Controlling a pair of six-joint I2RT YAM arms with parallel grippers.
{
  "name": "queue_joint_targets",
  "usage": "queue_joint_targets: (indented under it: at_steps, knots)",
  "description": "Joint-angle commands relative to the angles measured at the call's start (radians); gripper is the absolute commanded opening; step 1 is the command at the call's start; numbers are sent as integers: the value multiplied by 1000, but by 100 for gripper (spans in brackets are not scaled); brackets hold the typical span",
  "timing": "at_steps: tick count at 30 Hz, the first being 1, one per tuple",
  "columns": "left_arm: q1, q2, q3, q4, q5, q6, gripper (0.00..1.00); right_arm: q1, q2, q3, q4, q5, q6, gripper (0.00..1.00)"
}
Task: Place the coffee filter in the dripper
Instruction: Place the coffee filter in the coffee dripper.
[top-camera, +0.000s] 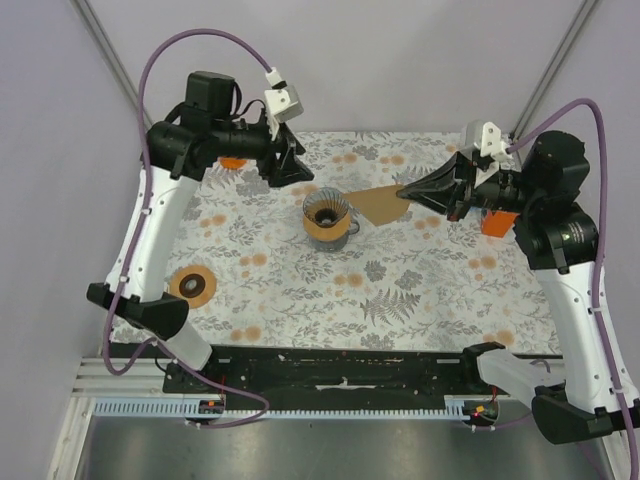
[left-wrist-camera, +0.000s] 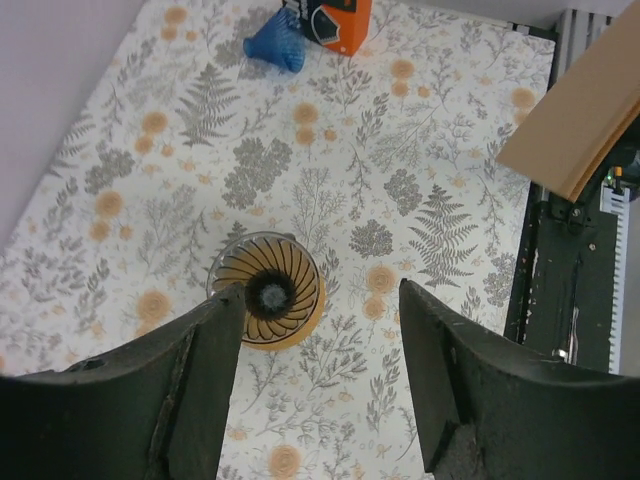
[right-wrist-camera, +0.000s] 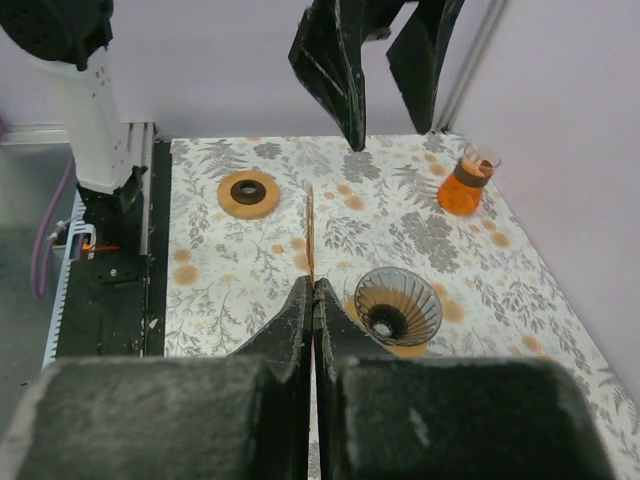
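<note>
Scene: two arms reach over a bench (top-camera: 400, 290) covered in a floral cloth, seen from above and from both wrists
Coffee filter: the brown paper coffee filter (top-camera: 378, 205) hangs flat in the air to the right of the dripper, its far corner close to the rim and none of it inside the cone; the right wrist camera sees it edge-on as a thin upright line
Dripper: the ribbed dripper (top-camera: 326, 215) stands upright on a tan base near the middle of the bench, mouth up, with nothing in it
Right end effector: the right end effector (top-camera: 405, 192) is pinched tight on the near edge of the filter, fingers pressed together with the paper between them
Left end effector: the left end effector (left-wrist-camera: 320, 292) hovers above and behind the dripper with its fingers spread wide and nothing between them
Also on the bench: a tan ring with a dark centre (top-camera: 193, 284) lies near the left arm's base, well apart from the dripper; an orange block (left-wrist-camera: 340, 22) and a blue cone (left-wrist-camera: 278, 42) sit side by side at the right edge
</note>
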Motion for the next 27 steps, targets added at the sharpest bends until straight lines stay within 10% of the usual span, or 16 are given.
queue_joint_targets:
  at_steps: [1, 13, 27]
  knots:
    - [-1, -73, 119, -199, 124, 207, 70, 52, -32, -29, 40, -76, -63, 0]
    - [-241, -100, 130, -229, 120, 139, 66, 199, -29, -42, 26, -68, -97, 0]
    - [-323, -68, 154, -242, 75, 118, 37, 248, 2, -26, 6, 30, -95, 0]
